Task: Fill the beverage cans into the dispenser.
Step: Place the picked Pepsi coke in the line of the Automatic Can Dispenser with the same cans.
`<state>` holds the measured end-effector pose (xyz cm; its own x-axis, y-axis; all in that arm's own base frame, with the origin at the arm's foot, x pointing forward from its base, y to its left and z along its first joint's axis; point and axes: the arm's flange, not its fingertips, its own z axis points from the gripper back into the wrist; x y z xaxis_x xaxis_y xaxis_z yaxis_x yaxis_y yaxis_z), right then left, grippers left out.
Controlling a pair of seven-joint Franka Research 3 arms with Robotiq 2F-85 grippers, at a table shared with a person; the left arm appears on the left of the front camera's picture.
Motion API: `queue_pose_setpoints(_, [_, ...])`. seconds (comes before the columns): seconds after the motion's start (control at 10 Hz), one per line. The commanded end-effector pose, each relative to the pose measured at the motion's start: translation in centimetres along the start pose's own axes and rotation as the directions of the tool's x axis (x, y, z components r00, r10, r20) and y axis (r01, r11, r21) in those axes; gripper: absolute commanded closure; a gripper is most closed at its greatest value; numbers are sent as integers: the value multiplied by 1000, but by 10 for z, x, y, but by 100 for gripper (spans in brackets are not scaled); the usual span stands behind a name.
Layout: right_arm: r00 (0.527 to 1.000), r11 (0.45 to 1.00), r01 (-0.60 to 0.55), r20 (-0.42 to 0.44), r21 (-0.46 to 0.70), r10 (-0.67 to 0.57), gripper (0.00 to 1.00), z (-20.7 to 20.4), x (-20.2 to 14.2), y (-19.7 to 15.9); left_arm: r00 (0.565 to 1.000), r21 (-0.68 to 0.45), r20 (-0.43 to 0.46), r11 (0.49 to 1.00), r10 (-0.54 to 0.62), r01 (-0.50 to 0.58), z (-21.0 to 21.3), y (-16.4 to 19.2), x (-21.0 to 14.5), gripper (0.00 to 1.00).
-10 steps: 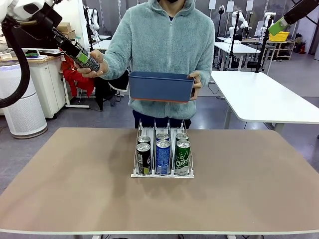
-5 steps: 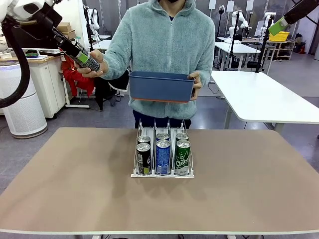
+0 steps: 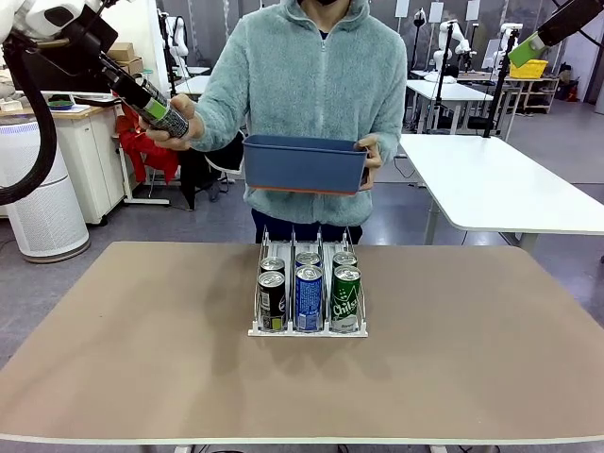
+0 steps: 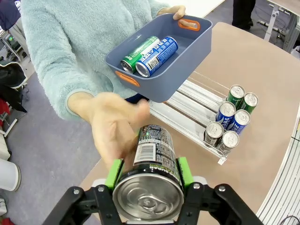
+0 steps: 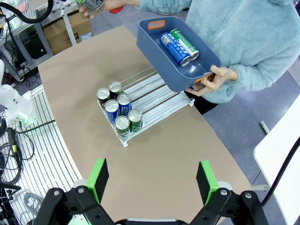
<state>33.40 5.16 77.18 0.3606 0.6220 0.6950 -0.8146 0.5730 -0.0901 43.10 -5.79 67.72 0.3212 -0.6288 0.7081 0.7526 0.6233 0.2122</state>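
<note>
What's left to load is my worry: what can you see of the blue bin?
The dark blue plastic bin is rectangular, with orange-rimmed handle slots at both ends. The person's hand holds one end; it hangs roughly level in the air before their chest. Inside, a blue can and a green can lie on their sides, touching.

The dispenser [image 3: 307,331] stands in the middle of the surface [image 3: 142,359], with six cans [image 3: 309,297] at its near end. Behind and above it, the bin [image 3: 304,165] holds two cans [image 4: 157,55].
</note>
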Motion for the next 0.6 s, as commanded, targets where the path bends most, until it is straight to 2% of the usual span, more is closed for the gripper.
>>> queue_pose_setpoints(0.0, [1000, 1000, 1, 5, -7, -1, 0, -1, 0, -1, 1000, 2, 2, 1000, 1, -1, 2, 1, -1, 100])
queue_pose_setpoints(0.5, [1000, 1000, 1, 5, -7, -1, 0, -1, 0, -1, 1000, 2, 2, 1000, 1, -1, 2, 1, -1, 100])
